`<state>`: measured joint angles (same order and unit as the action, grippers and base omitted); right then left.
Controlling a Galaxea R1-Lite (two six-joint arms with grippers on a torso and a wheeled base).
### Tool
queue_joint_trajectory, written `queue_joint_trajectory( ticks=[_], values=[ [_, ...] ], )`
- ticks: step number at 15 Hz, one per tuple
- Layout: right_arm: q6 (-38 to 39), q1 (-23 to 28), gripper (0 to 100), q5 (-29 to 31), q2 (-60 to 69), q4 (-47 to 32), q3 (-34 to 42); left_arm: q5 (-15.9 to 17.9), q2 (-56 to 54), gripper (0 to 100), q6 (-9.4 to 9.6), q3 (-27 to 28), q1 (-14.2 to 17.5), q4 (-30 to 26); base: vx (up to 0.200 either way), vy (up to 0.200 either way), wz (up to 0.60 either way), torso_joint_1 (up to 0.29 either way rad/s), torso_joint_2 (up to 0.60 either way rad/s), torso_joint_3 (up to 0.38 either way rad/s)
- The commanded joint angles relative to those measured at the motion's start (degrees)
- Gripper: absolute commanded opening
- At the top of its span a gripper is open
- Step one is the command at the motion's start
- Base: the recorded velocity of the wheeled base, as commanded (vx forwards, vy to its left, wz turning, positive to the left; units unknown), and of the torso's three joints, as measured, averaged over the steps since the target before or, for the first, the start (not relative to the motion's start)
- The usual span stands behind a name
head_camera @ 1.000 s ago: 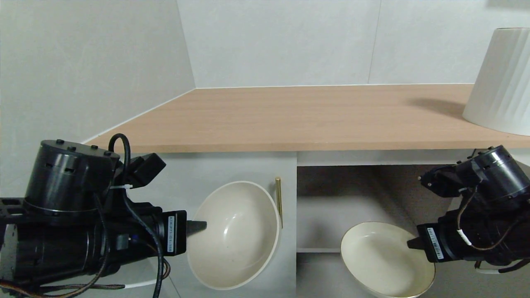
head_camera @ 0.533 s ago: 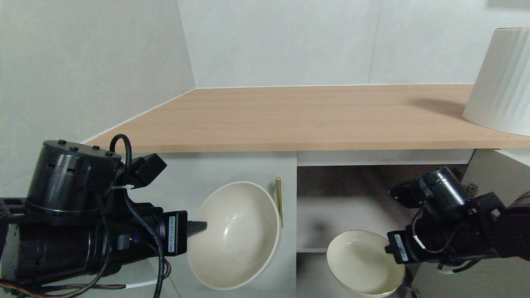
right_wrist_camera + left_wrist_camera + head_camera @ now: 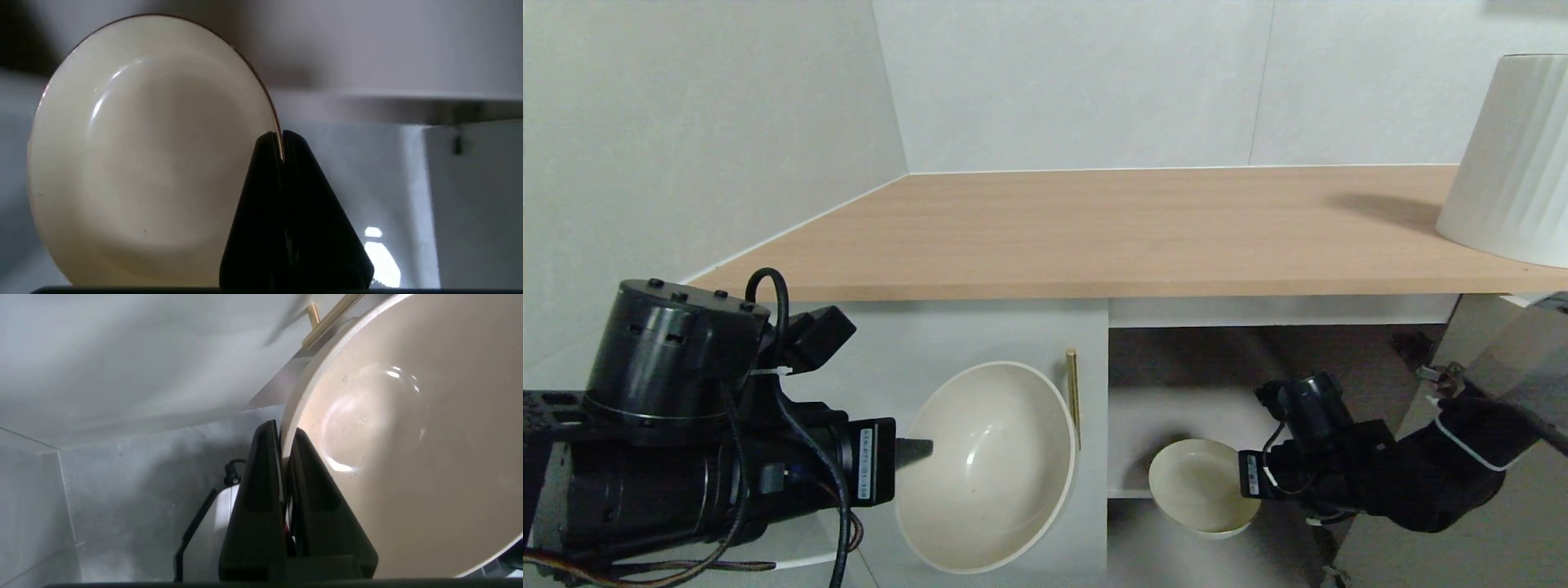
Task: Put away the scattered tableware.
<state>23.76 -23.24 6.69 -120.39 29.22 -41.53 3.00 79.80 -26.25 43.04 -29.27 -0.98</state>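
My left end effector point(image 3: 915, 447) is clamped on the large bowl's point(image 3: 992, 469) rim, held before the cabinet door point(image 3: 947, 335). My right end effector point(image 3: 1245, 482) pinches the small bowl's point(image 3: 1196, 486) rim at the open cabinet compartment point(image 3: 1143, 408). I judge both bowls stiff, glazed, slippery and breakable, so the rim is the place to grip.

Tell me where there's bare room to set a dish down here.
The wooden countertop is bare from the left wall to the lampshade. Inside the open cabinet, the shelf is free left of the small bowl in the right gripper; that arm crowds the right side. The left gripper and its large bowl block the closed door.
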Motion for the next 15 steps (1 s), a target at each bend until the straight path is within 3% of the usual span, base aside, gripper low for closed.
queue_joint_trajectory(
  ticks=[1,6,15],
  values=[
    [0.2,0.6,0,2.4,-8.1,4.8,0.1,0.0,0.2,0,-0.03,0.0,0.0,0.0,0.000,0.000,0.00,0.000,0.00,0.000],
    [1.3,2.6,0,6.5,-12.8,11.3,-2.1,0.0,0.5,0,-0.03,0.0,-0.1,0.0,0.000,0.000,0.00,0.000,0.00,0.000],
    [5.3,4.8,0,10.2,-16.1,10.5,-10.0,0.0,0.5,0,-0.03,0.0,-0.3,0.0,0.000,0.000,0.00,0.000,0.00,0.000]
  ],
)
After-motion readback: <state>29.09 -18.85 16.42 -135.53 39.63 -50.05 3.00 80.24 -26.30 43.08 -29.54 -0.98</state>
